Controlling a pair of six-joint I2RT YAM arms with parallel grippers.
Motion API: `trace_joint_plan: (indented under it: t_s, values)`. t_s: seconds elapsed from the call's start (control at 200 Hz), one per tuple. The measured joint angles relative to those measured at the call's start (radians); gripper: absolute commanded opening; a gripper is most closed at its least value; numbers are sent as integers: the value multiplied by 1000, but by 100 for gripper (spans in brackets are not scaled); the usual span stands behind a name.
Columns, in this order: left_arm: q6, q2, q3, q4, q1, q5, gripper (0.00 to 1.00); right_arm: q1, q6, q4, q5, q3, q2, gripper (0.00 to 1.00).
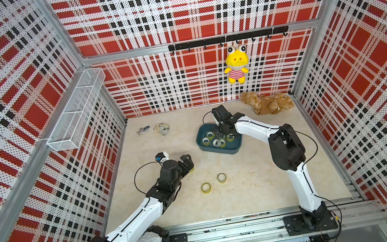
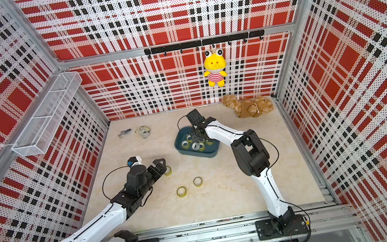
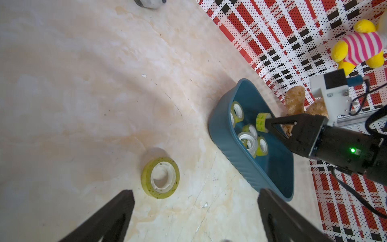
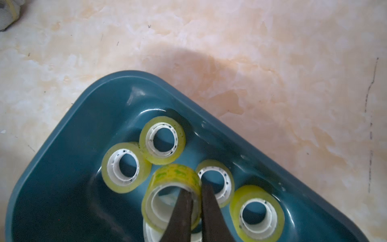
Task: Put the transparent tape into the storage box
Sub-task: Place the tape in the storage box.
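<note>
Nearest the rail, one yellow-tinted transparent tape roll with a white plastic core (image 1: 206, 188) and a twin roll (image 1: 221, 178) lie flat on the beige marbled tabletop (image 1: 251, 196), well apart from the box.

A little farther in, the left gripper (image 3: 194, 191) has its jaws wide and holds nothing. It hovers over a third loose roll (image 3: 160, 177).

Beyond that, the right gripper (image 4: 195, 188) is pinched tight on the held roll (image 4: 173, 178), one finger through the core and one outside. The roll hangs over the shallow dark teal plastic storage box (image 4: 62, 146), where several rolls lie.

The step in hand looks like the release. It would go best lowered toward a bare patch of the box floor, jaws opened fully, then lifted straight up so the inner finger doesn't drag the roll out.

Only the right wrist view shows the finger through the core. The left wrist view shows the held roll from the side, inside the box's outline. In both top views the gripper hides that roll, but they alone show the two nearest rolls.
</note>
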Motion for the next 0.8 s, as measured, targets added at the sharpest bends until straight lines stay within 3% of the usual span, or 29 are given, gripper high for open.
trace_joint_plan:
  t_s: [0.461,0.692,0.797]
  values:
    - [-4,81,0,64,-12,13,100,25,0,-6,-202,71,58,1]
    - [-5,68,0,62,-20,11,100,70,2,-10,-200,82,80,35]
    - [-5,37,0,53,-21,8,100,79,1,-2,-185,46,74,39]
